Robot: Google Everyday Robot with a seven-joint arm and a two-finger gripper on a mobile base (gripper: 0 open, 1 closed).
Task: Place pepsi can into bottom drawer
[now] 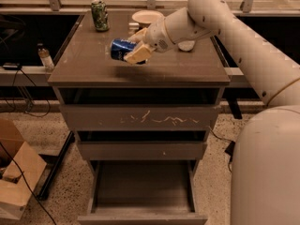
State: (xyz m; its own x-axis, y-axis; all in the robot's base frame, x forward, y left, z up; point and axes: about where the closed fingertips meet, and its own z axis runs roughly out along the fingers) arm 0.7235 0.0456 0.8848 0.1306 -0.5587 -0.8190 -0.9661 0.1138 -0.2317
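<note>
The blue pepsi can (pixel 121 48) lies tilted on its side, held a little above the cabinet top (pixel 89 69). My gripper (pixel 134 48) is shut on the pepsi can, its pale fingers (pixel 137 55) wrapped around the can's right end. The arm reaches in from the upper right. The bottom drawer (pixel 143 184) of the cabinet stands pulled open below, its bare floor showing. The gripper is well above and behind the open drawer.
A green patterned can (pixel 99 15) stands at the back left of the cabinet top. A white bowl (pixel 146 17) sits at the back centre. The scratched upper drawer front (pixel 140 117) and middle drawer front (pixel 140 150) are shut. A small bottle (pixel 45 58) stands at left, cardboard boxes (pixel 16 177) on the floor.
</note>
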